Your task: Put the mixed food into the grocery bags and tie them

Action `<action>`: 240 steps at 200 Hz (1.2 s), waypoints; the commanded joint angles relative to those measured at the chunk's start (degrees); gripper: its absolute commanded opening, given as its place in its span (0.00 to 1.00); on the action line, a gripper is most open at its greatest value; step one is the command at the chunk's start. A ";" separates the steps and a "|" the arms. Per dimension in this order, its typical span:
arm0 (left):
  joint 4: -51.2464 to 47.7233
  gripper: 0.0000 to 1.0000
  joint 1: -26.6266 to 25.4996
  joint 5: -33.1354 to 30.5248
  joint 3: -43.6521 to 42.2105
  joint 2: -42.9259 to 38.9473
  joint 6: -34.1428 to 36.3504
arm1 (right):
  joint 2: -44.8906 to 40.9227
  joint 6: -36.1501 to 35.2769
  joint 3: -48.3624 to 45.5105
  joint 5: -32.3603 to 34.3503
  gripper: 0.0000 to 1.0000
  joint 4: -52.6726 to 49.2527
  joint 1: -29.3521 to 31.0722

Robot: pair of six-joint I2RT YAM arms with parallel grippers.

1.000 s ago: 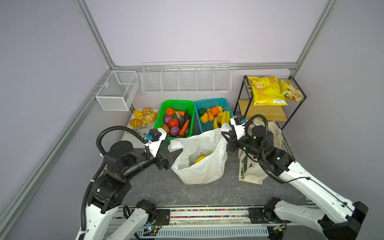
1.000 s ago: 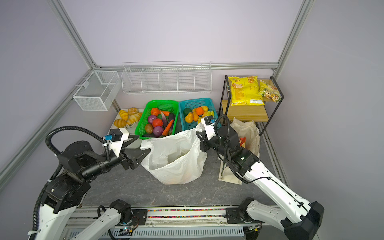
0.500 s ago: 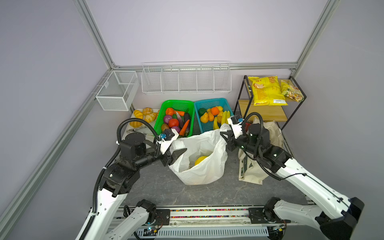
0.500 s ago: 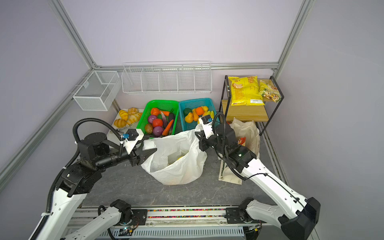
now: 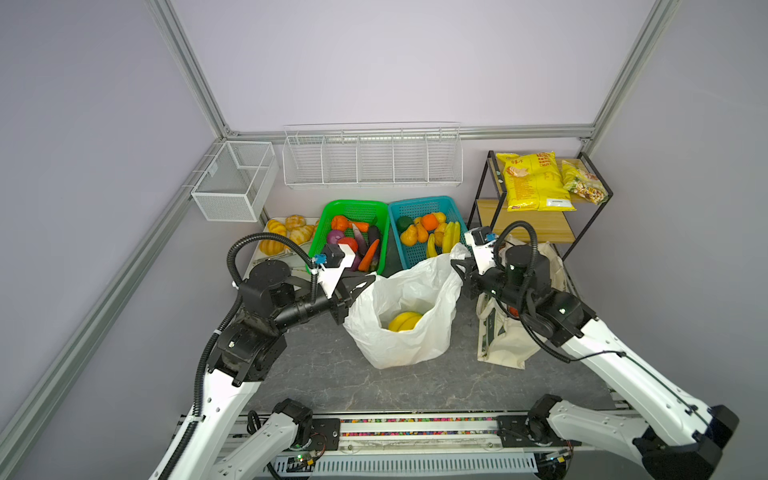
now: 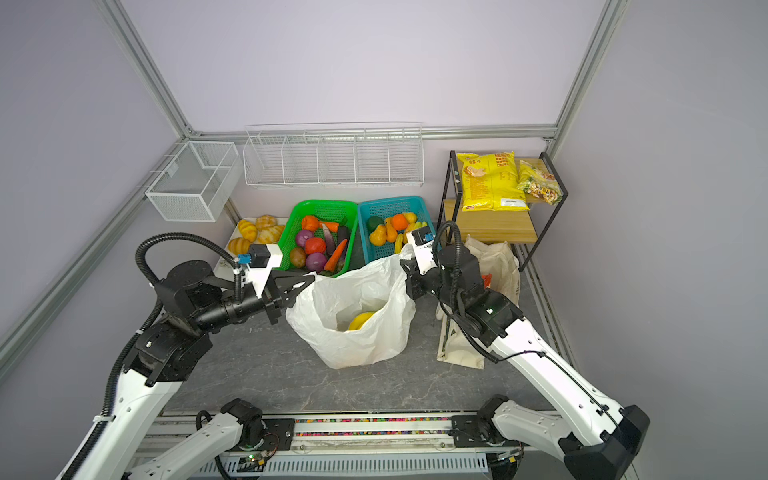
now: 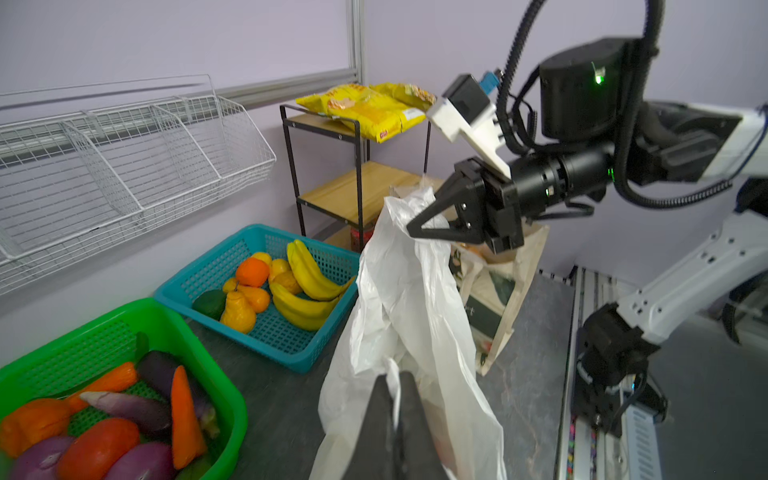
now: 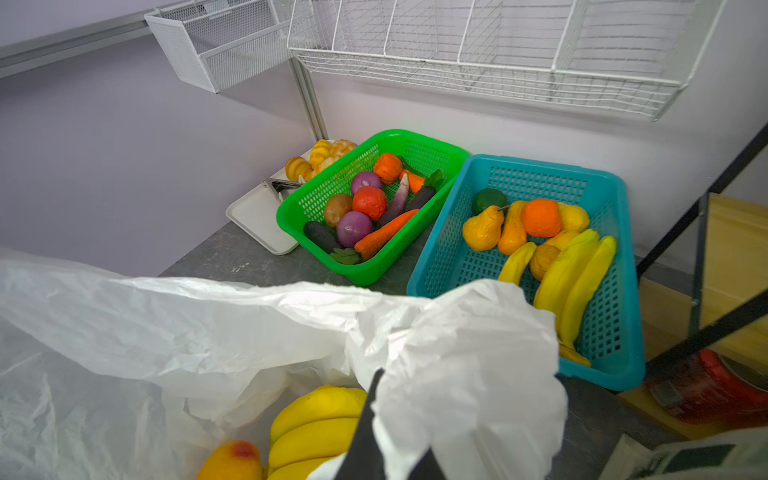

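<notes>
Left hand [image 5: 370, 280] and right hand [image 5: 455, 264] each clamp opposite rims of the white plastic bag [image 5: 409, 349].

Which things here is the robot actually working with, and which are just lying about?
Job: white plastic bag, toy bananas inside, canvas tote, left gripper, right gripper.
Idle: green vegetable basket, bread tray, yellow chip bag, wire rack.

The white bag [image 5: 399, 349] is thin, crinkled, half-translucent plastic; the tote [image 5: 498, 345] is matt cream cloth. The banana [image 5: 403, 322] inside the bag looks smooth and faintly glossy. The table [image 5: 332, 378] is matt grey, veined like stone. The wire rack [image 5: 374, 166] is white-coated metal.
</notes>
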 commanded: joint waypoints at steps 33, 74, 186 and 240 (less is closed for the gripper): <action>15.59 0.00 -0.18 -7.96 -3.46 4.78 -25.59 | 1.73 -4.92 4.38 7.37 0.19 -4.16 -1.29; 18.30 0.00 -0.11 -8.91 -5.69 4.69 -33.11 | 1.91 -9.40 12.19 10.88 0.79 -6.81 0.97; 13.88 0.00 -0.12 -10.91 -4.65 2.82 -35.97 | 11.84 -10.73 0.55 -15.82 0.88 30.05 18.04; 14.91 0.00 -0.14 -10.36 -5.07 2.42 -39.20 | 20.51 -10.60 -4.37 2.39 0.88 48.48 22.93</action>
